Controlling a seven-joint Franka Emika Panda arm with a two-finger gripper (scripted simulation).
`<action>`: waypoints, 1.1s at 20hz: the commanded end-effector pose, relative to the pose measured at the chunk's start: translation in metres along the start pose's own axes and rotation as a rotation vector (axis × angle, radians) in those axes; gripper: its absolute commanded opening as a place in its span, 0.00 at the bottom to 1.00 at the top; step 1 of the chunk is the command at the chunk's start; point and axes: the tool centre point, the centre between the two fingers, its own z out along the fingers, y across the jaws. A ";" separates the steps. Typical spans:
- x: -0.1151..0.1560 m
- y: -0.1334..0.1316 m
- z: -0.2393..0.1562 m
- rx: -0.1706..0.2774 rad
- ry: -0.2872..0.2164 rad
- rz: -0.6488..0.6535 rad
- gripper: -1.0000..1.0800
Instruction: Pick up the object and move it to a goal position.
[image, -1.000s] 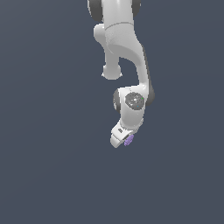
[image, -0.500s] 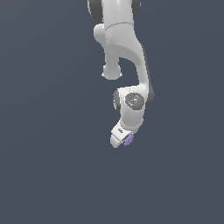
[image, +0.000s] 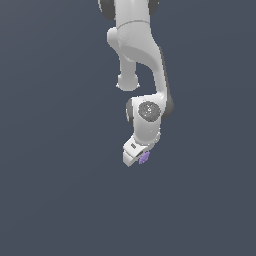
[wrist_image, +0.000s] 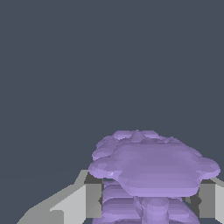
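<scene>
Gripping the object, claw clenched on it, light-purple, ridged, spool-like, lobed cap

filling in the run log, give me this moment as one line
arm: one, reaching down | gripper: shut on purple piece | piece: between the fingers, off the ground | goal: not visible | phase: carrying

I am seeing only a plain dark slate-grey backdrop filling both views; no separate table edge, wall or floor line is showing.
</scene>
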 end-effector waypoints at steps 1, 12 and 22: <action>-0.011 0.004 -0.007 -0.001 0.000 0.001 0.00; -0.101 0.036 -0.060 -0.001 0.000 0.001 0.00; -0.197 0.072 -0.120 0.000 0.001 0.001 0.00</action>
